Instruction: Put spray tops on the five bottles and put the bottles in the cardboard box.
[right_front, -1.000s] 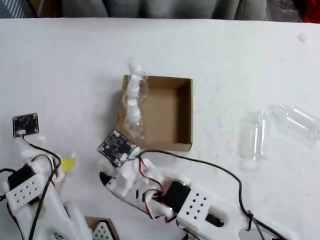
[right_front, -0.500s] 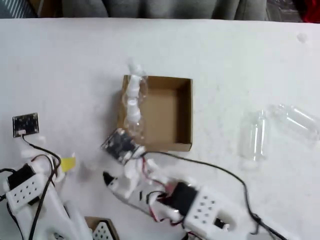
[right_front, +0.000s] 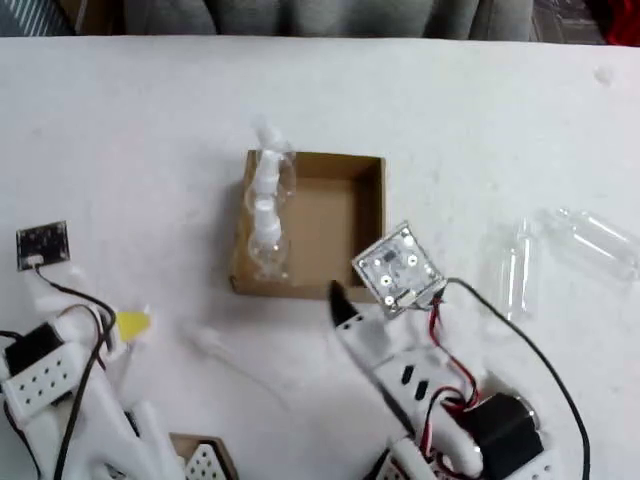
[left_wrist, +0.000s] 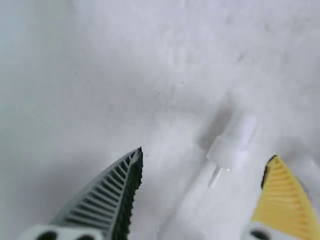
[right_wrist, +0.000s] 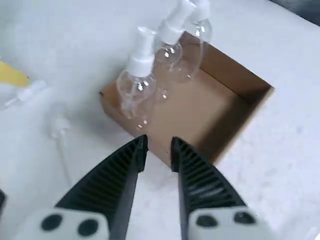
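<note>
Clear bottles (right_front: 266, 238) — white-capped, brown box (right_front: 335, 225)

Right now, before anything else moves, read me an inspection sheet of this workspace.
Surface: white table, nothing spilled.
Job's things: cardboard box holds three capped bottles; two uncapped bottles lie apart from it; one loose spray top lies on the table.
Clutter: nothing seen.
Grippers: left gripper, jaws open around a second spray top; right gripper, jaws slightly apart, empty, by the box.
Cables: black cable and red wires on the right arm.
Surroundings: grey shapes past the far edge, unidentifiable.
</note>
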